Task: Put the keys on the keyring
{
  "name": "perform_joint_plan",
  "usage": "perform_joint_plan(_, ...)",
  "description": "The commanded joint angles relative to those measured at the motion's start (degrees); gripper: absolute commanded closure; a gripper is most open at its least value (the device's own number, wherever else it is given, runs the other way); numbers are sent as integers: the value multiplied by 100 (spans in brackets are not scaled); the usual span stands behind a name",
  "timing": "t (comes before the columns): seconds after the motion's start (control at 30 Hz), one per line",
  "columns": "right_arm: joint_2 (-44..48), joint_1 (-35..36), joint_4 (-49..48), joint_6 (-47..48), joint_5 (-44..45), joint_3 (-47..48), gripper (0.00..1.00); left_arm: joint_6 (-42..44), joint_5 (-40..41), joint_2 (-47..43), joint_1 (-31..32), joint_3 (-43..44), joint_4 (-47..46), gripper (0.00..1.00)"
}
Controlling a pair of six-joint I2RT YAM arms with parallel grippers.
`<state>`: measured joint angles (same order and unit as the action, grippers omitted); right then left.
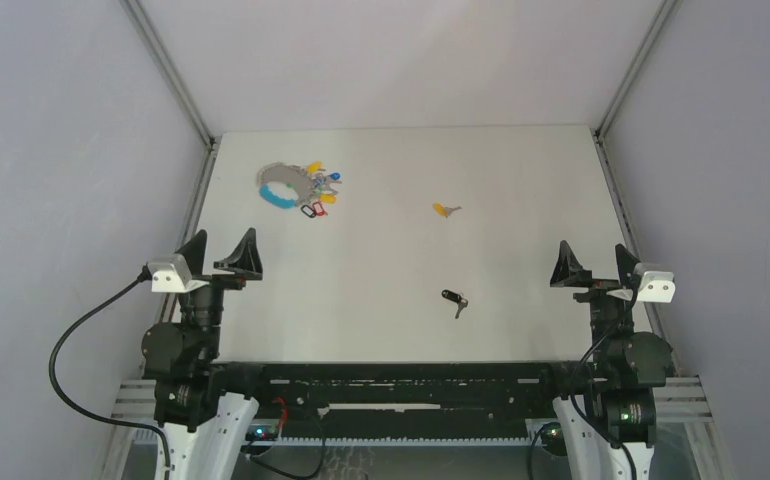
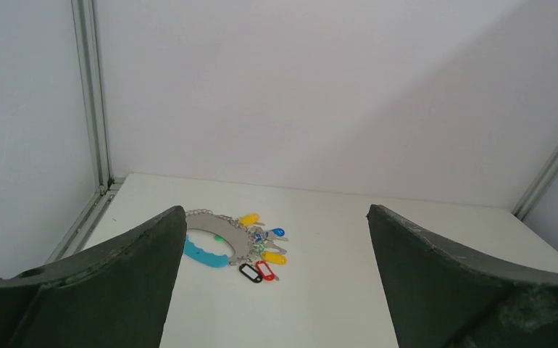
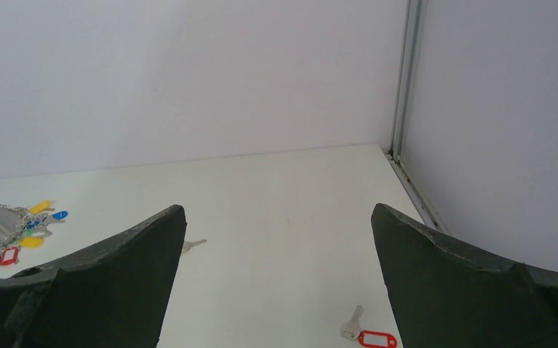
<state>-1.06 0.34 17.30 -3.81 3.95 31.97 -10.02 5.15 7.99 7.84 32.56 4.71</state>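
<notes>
Keyring (image 1: 296,188) far left on table (image 1: 521,170); far key (image 1: 447,210) right of it; near key (image 1: 455,299) before that.

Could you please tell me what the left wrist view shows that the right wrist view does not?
Only the left wrist: the left end effector, open, framing almost the whole keyring. Only the right wrist: the right end effector, open, a red-tagged key on the table by one finger, and a silver key blade peeking past the other finger. Both: the keyring, cut off at the right view's left edge, and the table.
</notes>
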Motion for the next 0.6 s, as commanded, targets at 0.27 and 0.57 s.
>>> perform_joint_plan(0.27,-32,-49,-262,-75,-186,-24,0,-328,-95,427,-49,-8,-309,0)
perform_joint_plan(0.57,65,0,-247,-139,-257,-24,0,-960,73,1802,-50,464,-199,0)
